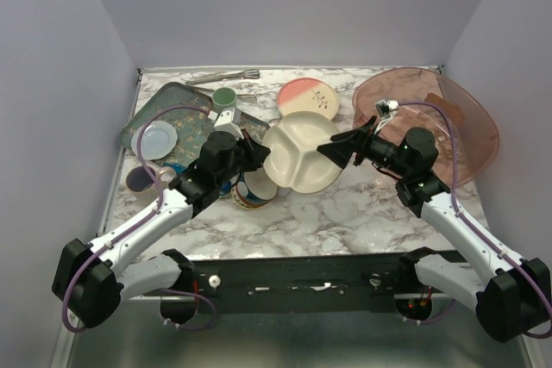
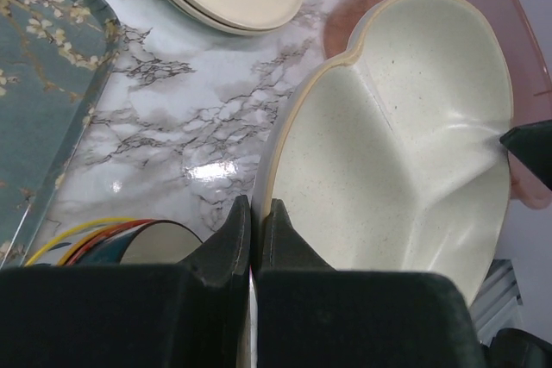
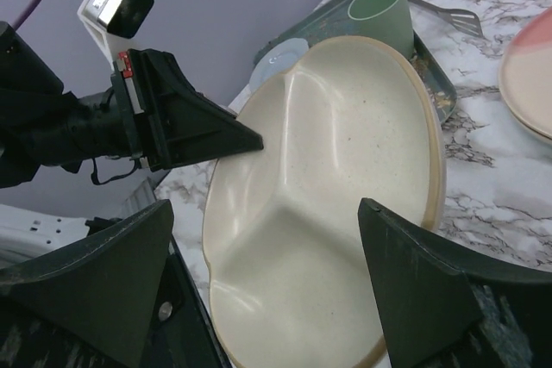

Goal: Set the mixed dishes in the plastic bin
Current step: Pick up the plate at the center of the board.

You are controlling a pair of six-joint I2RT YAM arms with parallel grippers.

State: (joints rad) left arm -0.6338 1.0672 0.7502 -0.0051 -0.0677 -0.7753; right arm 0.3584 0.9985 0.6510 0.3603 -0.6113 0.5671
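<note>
My left gripper (image 1: 257,154) is shut on the left rim of the cream three-section plate (image 1: 300,151) and holds it tilted above the table. In the left wrist view the jaws (image 2: 256,213) pinch the plate's rim (image 2: 397,152). My right gripper (image 1: 332,147) is open at the plate's right edge. In the right wrist view its fingers (image 3: 276,247) stand wide on either side of the plate (image 3: 345,152). The translucent pinkish plastic bin (image 1: 470,127) stands behind the right arm. A pink-and-cream sprig plate (image 1: 308,96) lies at the back. The patterned bowl (image 1: 253,189) sits under the left wrist.
A dark-green floral tray (image 1: 177,96) at the back left holds a mint-green cup (image 1: 224,96) and a small pale plate (image 1: 158,138). Metal tongs (image 1: 222,77) lie by the back wall. Grey walls close in on three sides.
</note>
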